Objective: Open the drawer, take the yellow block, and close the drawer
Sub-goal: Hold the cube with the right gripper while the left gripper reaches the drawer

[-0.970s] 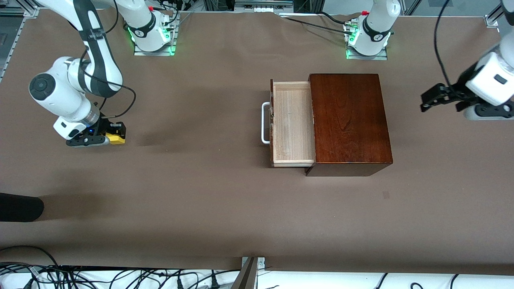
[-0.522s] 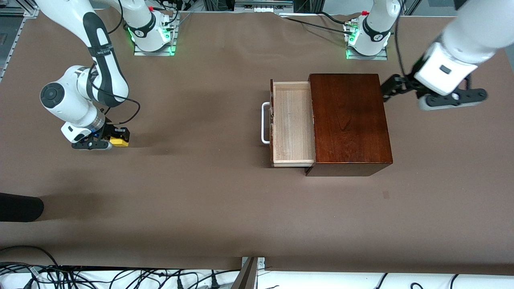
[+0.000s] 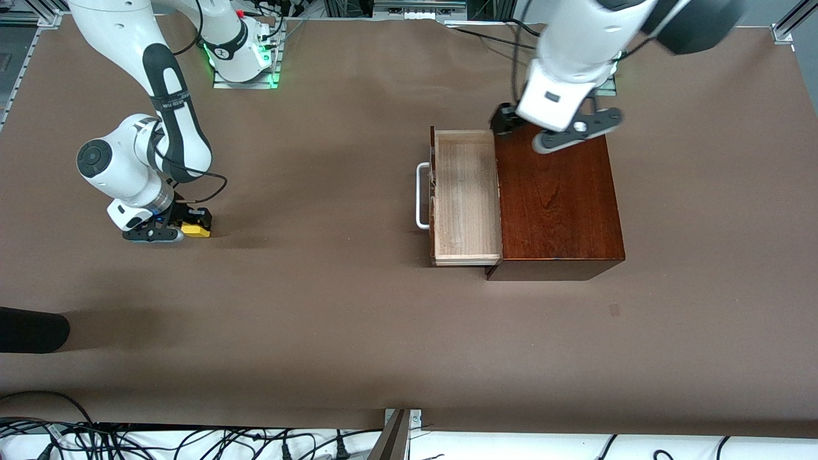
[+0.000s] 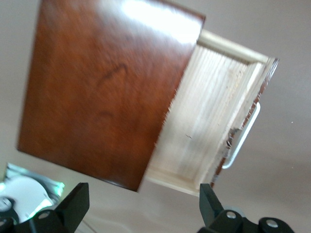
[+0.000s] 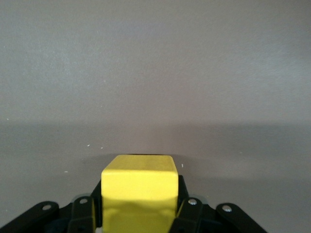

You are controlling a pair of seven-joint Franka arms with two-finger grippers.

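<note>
The mahogany box (image 3: 556, 191) stands mid-table with its drawer (image 3: 465, 195) pulled out toward the right arm's end, its bare-wood tray empty and its white handle (image 3: 422, 195) in front. My left gripper (image 3: 511, 124) is open and empty, up over the box's edge nearest the robot bases. In the left wrist view the box (image 4: 107, 87), the drawer (image 4: 209, 116) and the handle (image 4: 243, 138) lie past the open gripper (image 4: 143, 208). My right gripper (image 3: 185, 229) is shut on the yellow block (image 3: 195, 229), low over the table near the right arm's end. The block (image 5: 138, 191) sits between the fingers (image 5: 192, 208).
The brown table (image 3: 319, 306) is bare around the box and the right gripper. A dark object (image 3: 32, 329) juts in at the table's edge at the right arm's end, nearer to the front camera. Cables run along the front edge.
My left arm has swung in from the left arm's end of the table to over the box. My right gripper has shifted slightly with the yellow block and come lower.
</note>
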